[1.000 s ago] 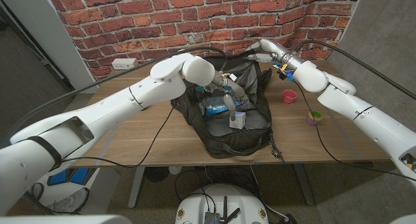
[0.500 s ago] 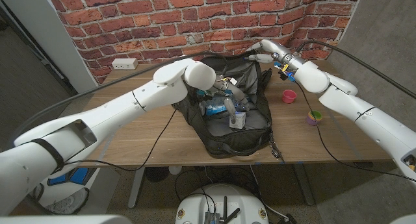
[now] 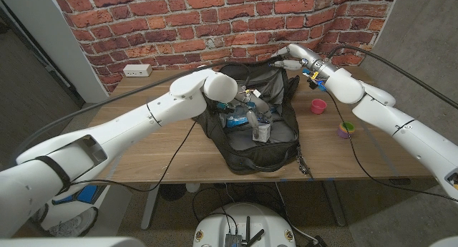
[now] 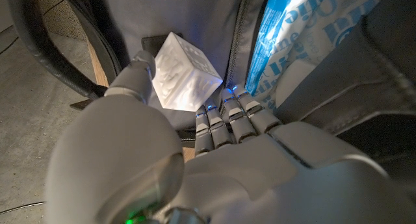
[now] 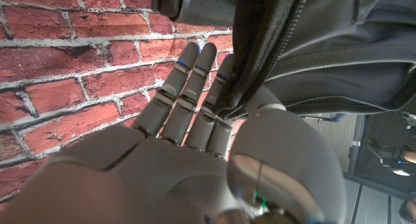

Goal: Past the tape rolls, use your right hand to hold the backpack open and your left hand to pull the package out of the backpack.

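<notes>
The black backpack (image 3: 275,143) lies unzipped in the middle of the table. Inside it are a blue-and-white package (image 3: 233,120) and a small white box (image 3: 262,133). My left hand (image 3: 247,107) reaches into the opening just above the package. In the left wrist view my left hand (image 4: 227,159) has thumb and fingers apart, with the white box (image 4: 185,81) beyond them and the blue package (image 4: 286,49) beside it; no grip shows. My right hand (image 3: 288,59) holds the bag's far top edge. In the right wrist view that hand (image 5: 195,152) pinches the backpack's zippered rim (image 5: 257,68).
A pink tape roll (image 3: 318,106) and a green-and-purple tape roll (image 3: 346,129) sit on the table to the right of the bag. A white power strip (image 3: 136,70) lies at the back left by the brick wall (image 3: 179,18). Black cables (image 3: 172,150) cross the table.
My left arm has hardly moved and its hand is still down by the white box. The right hand keeps its hold on the rim.
</notes>
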You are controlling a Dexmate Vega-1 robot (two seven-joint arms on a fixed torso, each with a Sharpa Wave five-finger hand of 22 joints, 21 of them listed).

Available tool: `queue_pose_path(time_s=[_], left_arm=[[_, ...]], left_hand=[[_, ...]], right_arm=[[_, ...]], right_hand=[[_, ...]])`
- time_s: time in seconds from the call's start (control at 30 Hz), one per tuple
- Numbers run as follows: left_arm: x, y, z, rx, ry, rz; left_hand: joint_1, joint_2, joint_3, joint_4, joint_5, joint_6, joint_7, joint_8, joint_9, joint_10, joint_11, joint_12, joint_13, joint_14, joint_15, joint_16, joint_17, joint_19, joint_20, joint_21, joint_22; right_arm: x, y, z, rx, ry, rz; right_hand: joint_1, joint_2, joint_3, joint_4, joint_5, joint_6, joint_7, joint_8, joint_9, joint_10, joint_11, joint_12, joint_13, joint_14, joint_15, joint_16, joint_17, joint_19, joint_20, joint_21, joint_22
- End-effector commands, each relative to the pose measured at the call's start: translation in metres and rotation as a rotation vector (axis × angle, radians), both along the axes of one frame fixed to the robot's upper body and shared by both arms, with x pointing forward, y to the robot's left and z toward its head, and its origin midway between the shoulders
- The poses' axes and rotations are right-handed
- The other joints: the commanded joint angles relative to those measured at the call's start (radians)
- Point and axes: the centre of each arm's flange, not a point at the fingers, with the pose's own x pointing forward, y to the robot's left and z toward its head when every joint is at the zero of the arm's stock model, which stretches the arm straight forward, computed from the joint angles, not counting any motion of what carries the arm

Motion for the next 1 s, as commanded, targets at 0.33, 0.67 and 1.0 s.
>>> queue_pose_path(time_s=[0.33,0.67,1.0], left_arm=[[0.0022,0.0090,-0.0060,-0.038,-0.019,0.034],[0.0008,0.0097,-0.0053,-0.060,-0.043,0.020],[-0.0034,0.0111,-0.0046,-0.086,-0.082,0.004]], left_hand=[[0.026,-0.001,-0.056,0.005,-0.001,0.145,0.009,0.021,0.004,0.155,-0.008,0.014,0.003,0.139,-0.094,0.008,0.000,0.102,-0.165,0.013,0.003],[0.047,0.004,-0.084,0.005,0.003,0.230,-0.004,0.025,0.006,0.238,-0.033,0.012,0.003,0.218,-0.119,0.009,0.001,0.157,-0.170,0.014,0.004],[0.076,0.028,-0.113,0.009,0.011,0.370,-0.036,0.041,0.009,0.373,-0.067,0.019,0.004,0.314,-0.158,0.012,0.004,0.226,-0.172,0.019,0.006]], right_arm=[[-0.0028,0.0030,-0.0022,-0.003,0.003,0.002],[-0.0035,0.0033,-0.0008,-0.004,-0.003,0.000],[-0.0047,0.0026,-0.0019,0.001,-0.006,0.000]], right_hand=[[0.001,0.009,0.006,0.001,0.003,0.016,-0.008,0.004,0.005,0.006,-0.004,-0.007,0.007,0.009,-0.084,-0.003,0.004,-0.009,-0.133,0.010,0.003],[0.002,0.009,0.007,-0.001,0.003,0.015,-0.007,0.003,0.005,0.006,-0.005,-0.008,0.007,0.007,-0.085,-0.005,0.005,-0.010,-0.133,0.014,0.002],[0.002,0.009,0.008,-0.001,0.003,0.016,-0.007,0.002,0.006,0.007,-0.005,-0.008,0.008,0.008,-0.086,-0.005,0.007,-0.012,-0.132,0.019,0.002]])
